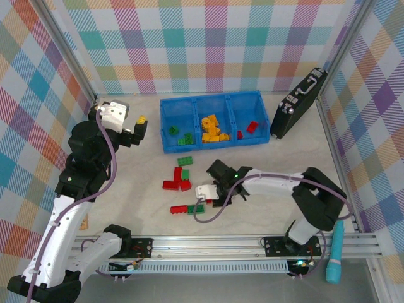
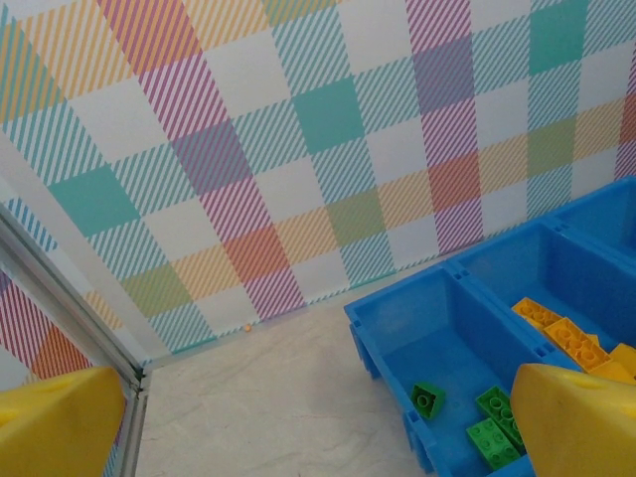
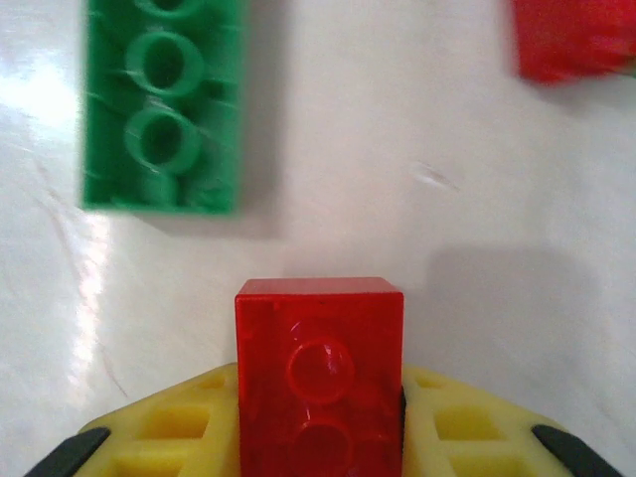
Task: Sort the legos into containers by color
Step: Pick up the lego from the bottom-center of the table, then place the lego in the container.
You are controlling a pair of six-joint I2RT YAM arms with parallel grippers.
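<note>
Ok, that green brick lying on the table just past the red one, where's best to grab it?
Pinch the green brick across its two long sides, near mid-length, coming straight down from above. It lies flat, its short width suits the jaws, and bare table flanks both long sides.

Top view and oblique left wrist, both on blue bin [image 1: 211,147] [image 2: 437,353]; right wrist close above tabletop [image 3: 447,149].

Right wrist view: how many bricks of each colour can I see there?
Red brick: 2, one bottom middle, one top right, cut off.
Green brick: 1, top left.
Total: 3; a greenish sliver at the right edge is too small to tell.
</note>
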